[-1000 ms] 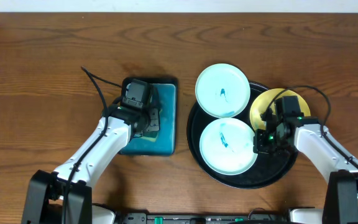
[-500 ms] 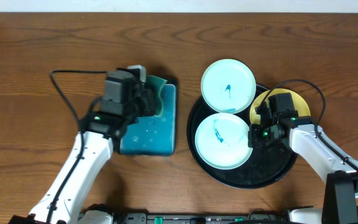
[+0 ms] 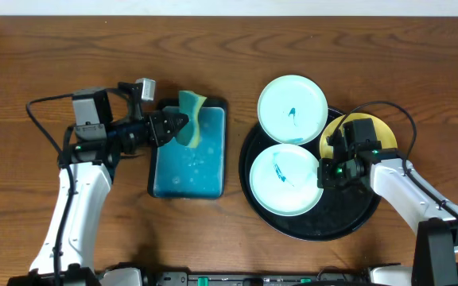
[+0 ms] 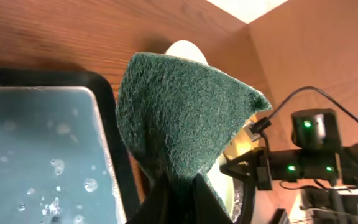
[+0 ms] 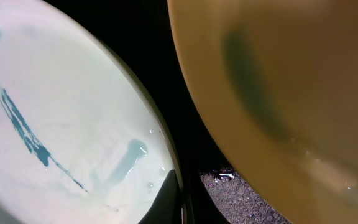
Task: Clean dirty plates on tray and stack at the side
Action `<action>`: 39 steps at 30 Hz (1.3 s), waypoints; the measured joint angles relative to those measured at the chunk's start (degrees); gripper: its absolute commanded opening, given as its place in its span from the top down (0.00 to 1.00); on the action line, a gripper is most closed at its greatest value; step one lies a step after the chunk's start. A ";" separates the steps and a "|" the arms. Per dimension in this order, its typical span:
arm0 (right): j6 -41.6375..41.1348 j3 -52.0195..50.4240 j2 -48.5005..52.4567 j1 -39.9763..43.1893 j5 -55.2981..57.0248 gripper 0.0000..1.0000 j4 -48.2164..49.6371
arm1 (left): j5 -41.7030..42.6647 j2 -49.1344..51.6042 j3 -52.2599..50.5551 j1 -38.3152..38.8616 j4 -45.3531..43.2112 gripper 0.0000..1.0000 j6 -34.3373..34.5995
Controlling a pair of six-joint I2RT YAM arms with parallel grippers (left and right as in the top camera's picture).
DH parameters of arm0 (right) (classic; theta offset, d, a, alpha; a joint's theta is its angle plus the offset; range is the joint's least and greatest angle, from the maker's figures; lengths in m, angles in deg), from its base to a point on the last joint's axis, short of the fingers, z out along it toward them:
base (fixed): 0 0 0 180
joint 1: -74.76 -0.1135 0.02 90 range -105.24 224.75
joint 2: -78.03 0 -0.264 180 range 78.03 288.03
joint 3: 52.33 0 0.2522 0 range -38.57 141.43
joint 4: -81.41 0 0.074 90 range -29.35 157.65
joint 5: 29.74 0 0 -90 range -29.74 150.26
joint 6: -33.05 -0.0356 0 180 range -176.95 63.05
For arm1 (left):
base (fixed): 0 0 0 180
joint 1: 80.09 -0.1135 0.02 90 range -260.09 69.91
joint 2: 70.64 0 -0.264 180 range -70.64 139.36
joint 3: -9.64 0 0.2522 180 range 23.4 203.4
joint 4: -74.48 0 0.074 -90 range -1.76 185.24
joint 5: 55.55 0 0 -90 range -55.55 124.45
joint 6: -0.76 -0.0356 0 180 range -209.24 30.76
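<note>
Left jaws, clamped tight on the sponge [image 3: 190, 119], have lifted it clear of the teal tray [image 3: 185, 171]; wiping can begin. Right jaws stay fully closed at the rim of the lower plate [image 3: 285, 179], still marked, on the black tray [image 3: 324, 226].

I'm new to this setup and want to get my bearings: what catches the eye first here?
The left tool holds a folded green-and-yellow scouring sponge up over the teal rectangular tray of bubbly water, left of centre. On the right, a large round glossy black tray carries two teal-scribbled mint-white round plates and a pale yellow round plate. The right tool sits shut at the nearer white plate's rim.
</note>
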 measured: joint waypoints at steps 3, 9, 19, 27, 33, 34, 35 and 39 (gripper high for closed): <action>0.00 0.00 0.00 0.00 -0.02 0.99 0.00 | 1.62 0.13 0.02 -0.70 0.00 0.93 -0.81; 0.00 0.02 0.00 0.00 -0.02 0.99 0.00 | 2.58 0.13 0.00 -0.76 0.02 0.93 -1.44; 0.00 0.00 0.00 0.00 0.00 0.99 0.00 | 3.30 0.13 0.00 -0.76 0.02 0.93 -2.54; 0.00 0.00 0.00 0.00 -0.02 0.99 -0.02 | 3.30 0.13 0.00 -0.76 0.46 0.93 -2.54; 0.00 0.00 0.00 0.00 0.00 0.99 -0.07 | -6.03 0.20 0.00 0.90 5.53 0.93 -2.54; 0.00 0.00 0.00 0.00 0.00 0.99 -0.07 | -9.33 0.24 0.00 1.99 6.47 0.93 -2.58; 0.00 0.00 0.00 0.00 0.02 0.99 -0.09 | -13.33 0.24 0.00 3.43 7.41 0.93 -2.56; 0.00 0.00 0.00 0.00 0.02 0.99 -0.11 | -30.18 0.33 -0.02 11.63 9.40 0.93 -1.31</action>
